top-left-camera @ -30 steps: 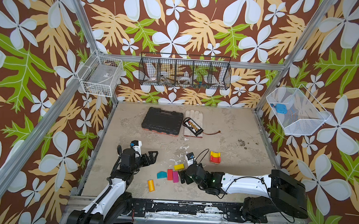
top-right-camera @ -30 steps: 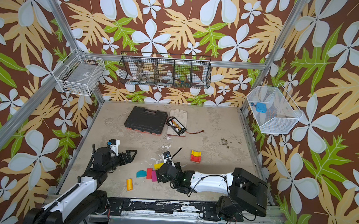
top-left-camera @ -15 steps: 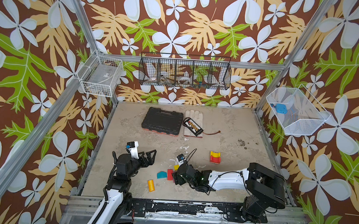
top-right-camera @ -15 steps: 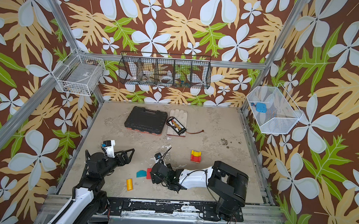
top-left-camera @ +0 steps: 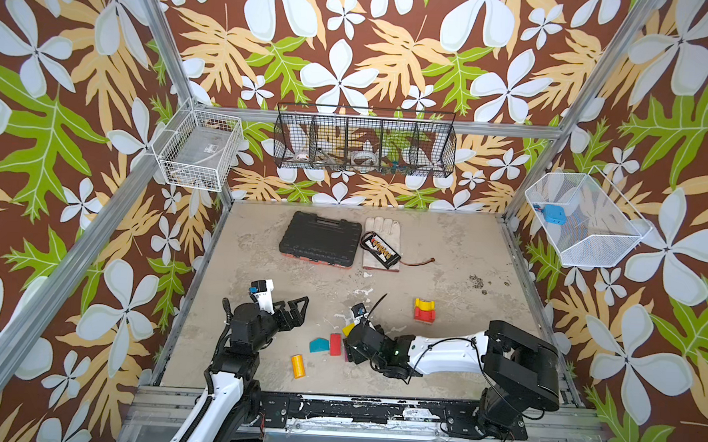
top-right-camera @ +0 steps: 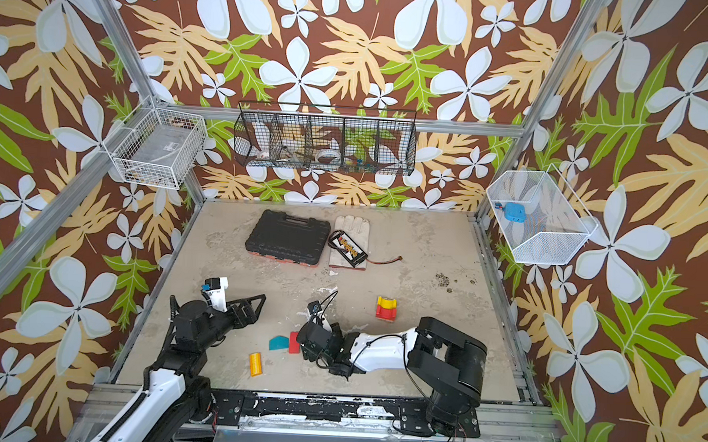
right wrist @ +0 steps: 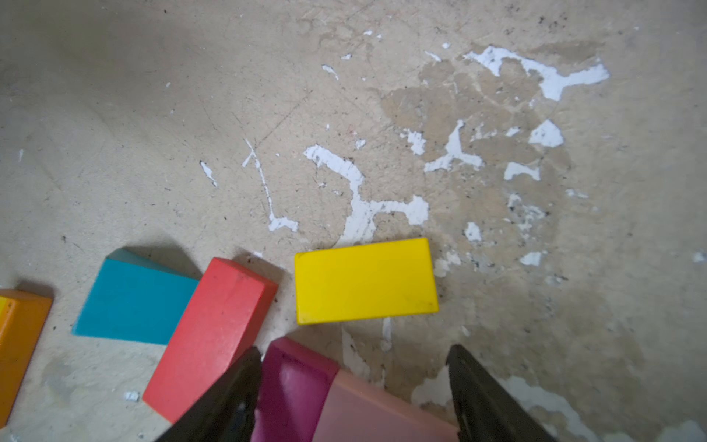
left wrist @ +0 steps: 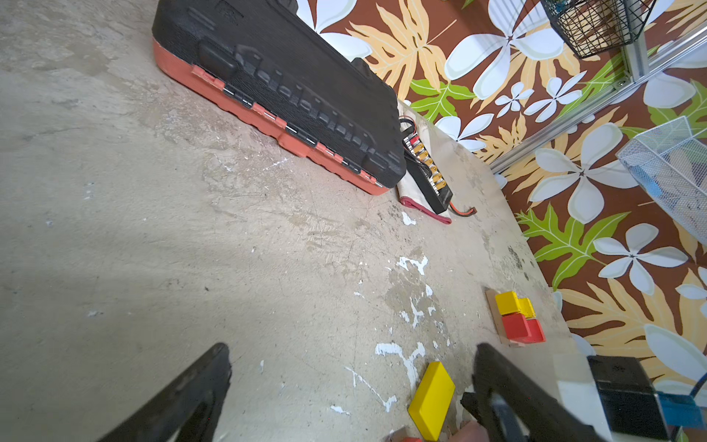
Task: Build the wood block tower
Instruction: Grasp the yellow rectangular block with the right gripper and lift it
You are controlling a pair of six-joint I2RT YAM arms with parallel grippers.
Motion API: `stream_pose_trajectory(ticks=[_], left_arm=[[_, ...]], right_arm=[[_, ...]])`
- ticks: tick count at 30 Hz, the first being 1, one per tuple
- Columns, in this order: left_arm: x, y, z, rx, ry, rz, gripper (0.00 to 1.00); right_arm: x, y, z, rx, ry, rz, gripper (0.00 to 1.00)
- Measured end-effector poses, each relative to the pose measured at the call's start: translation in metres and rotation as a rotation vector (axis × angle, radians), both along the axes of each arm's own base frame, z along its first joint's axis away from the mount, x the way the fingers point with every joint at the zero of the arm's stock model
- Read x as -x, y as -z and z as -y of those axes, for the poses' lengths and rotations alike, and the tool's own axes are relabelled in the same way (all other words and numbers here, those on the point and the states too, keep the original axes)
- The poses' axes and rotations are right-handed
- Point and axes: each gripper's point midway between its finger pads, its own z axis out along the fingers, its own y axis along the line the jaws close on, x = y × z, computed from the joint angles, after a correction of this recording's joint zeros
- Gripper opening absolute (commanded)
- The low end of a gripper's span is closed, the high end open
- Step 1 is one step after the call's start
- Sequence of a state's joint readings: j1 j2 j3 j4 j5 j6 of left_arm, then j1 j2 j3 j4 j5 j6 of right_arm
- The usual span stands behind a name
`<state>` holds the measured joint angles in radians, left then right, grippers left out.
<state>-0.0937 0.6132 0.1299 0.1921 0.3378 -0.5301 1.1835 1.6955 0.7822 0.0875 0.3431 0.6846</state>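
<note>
Jaws of my right end effector [right wrist: 355,349] stand spread astride the magenta block [right wrist: 294,386] and pink block [right wrist: 367,413] beside the yellow block [right wrist: 365,281]; my left end effector [left wrist: 352,346] gapes empty.

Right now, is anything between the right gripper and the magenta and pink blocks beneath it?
Nothing visible. In the right wrist view the right gripper has its jaws set either side of the magenta block and pink block, with no object between. The red block lies close outside one finger.
</note>
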Motion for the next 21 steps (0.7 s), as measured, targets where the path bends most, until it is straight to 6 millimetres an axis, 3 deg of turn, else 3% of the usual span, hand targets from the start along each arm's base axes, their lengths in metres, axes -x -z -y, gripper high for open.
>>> stream_pose_trajectory(ticks=[9, 16, 18, 21], left_arm=[[0.000, -0.002, 0.001, 0.002, 0.003, 0.006, 1.00], [0.000, -0.003, 0.001, 0.003, 0.004, 0.010, 1.00], [0.000, -0.003, 0.001, 0.006, 0.003, 0.009, 1.00], [0.001, -0.004, 0.001, 0.007, 0.007, 0.014, 1.00]], right_arm=[[-0.003, -0.006, 0.011, 0.032, 0.034, 0.018, 0.80], [-0.009, -0.009, 0.003, 0.053, 0.028, 0.033, 0.82], [-0.011, -0.007, 0.001, 0.066, 0.028, 0.032, 0.88], [-0.024, 0.004, -0.008, 0.088, 0.006, 0.019, 0.88]])
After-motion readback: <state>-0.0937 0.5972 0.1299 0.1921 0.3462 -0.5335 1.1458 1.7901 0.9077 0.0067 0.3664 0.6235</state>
